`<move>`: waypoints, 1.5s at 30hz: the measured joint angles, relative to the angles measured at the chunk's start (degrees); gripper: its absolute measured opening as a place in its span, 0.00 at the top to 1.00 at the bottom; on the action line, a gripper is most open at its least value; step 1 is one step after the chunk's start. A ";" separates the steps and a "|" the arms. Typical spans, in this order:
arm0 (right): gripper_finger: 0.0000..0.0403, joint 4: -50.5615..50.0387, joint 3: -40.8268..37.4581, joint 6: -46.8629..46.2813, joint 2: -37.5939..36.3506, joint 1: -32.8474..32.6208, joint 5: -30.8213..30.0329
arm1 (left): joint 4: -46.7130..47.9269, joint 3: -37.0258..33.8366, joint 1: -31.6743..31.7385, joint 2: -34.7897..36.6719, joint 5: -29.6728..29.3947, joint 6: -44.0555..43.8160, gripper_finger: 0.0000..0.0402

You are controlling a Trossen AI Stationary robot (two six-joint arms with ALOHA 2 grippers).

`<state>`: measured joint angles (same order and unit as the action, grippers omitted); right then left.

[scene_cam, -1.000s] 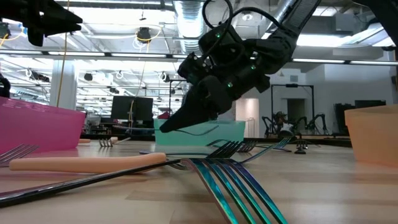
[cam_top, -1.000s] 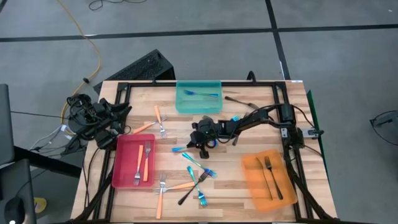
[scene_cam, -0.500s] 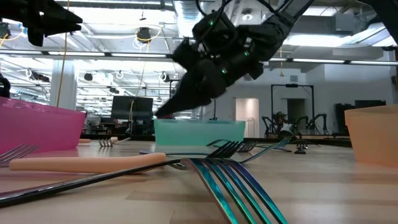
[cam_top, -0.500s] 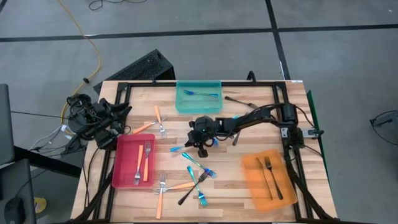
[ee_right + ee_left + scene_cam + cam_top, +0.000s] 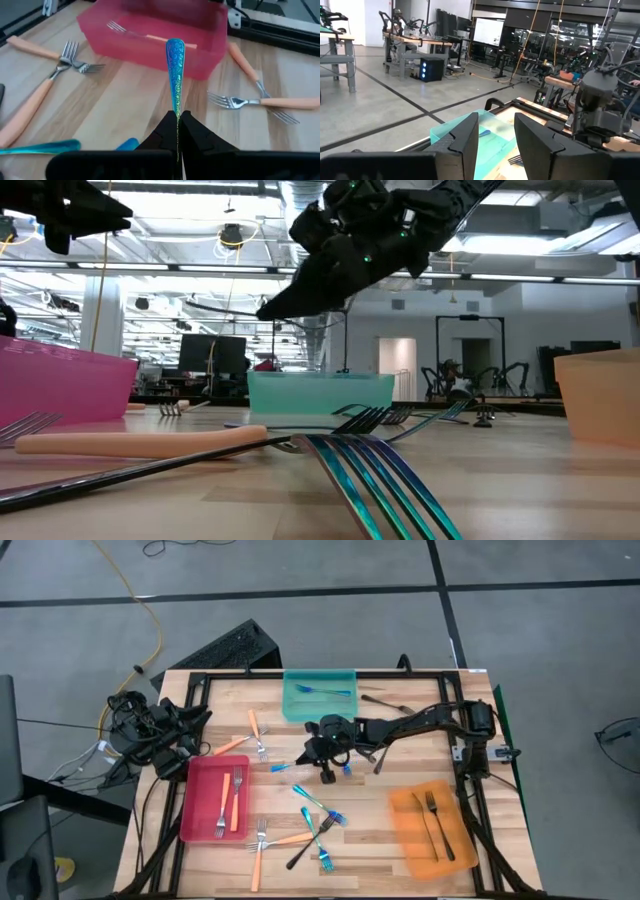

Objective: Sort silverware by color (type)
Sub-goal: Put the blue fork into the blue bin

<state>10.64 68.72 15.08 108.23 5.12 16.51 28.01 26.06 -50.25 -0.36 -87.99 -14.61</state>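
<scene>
My right gripper [image 5: 306, 757] hangs above the middle of the table, shut on a bright blue fork [image 5: 175, 70] whose patterned handle sticks out ahead of the fingers toward the red tray [image 5: 150, 42]. In the high view the fork's free end [image 5: 283, 768] points toward the table's left. More silverware lies loose on the wood: orange-handled forks [image 5: 256, 732], blue forks [image 5: 318, 802] and a dark fork [image 5: 308, 846]. My left gripper [image 5: 495, 137] stays open at the table's left edge with nothing between its fingers. My right gripper pinches the blue fork between its two fingers [image 5: 192, 131], which hold the stem [image 5: 176, 111] behind the patterned handle. What lies behind the fingers is hidden by the gripper. The fingers slant down toward the table's left, along the fork. The fork sits lifted clear of the table.
A teal tray [image 5: 319, 710] at the far middle holds a blue fork. The red tray [image 5: 196, 802] at the near left holds orange-handled forks. An orange tray [image 5: 405, 832] at the near right holds dark forks. Dark forks [image 5: 385, 701] lie beside the teal tray.
My right gripper has risen from just above the table, staying shut, and has drifted a little toward the far edge. The blue fork has gone up with it and now hangs clear of the wood, its handle still pointing left.
</scene>
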 joint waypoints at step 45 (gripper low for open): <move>0.93 -2.37 -0.06 4.03 -1.23 19.25 0.13 | 0.13 0.00 -0.01 -0.01 0.13 0.02 0.72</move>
<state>8.26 68.66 19.10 107.00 24.37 16.64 28.14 26.06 -50.26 -0.37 -87.85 -14.60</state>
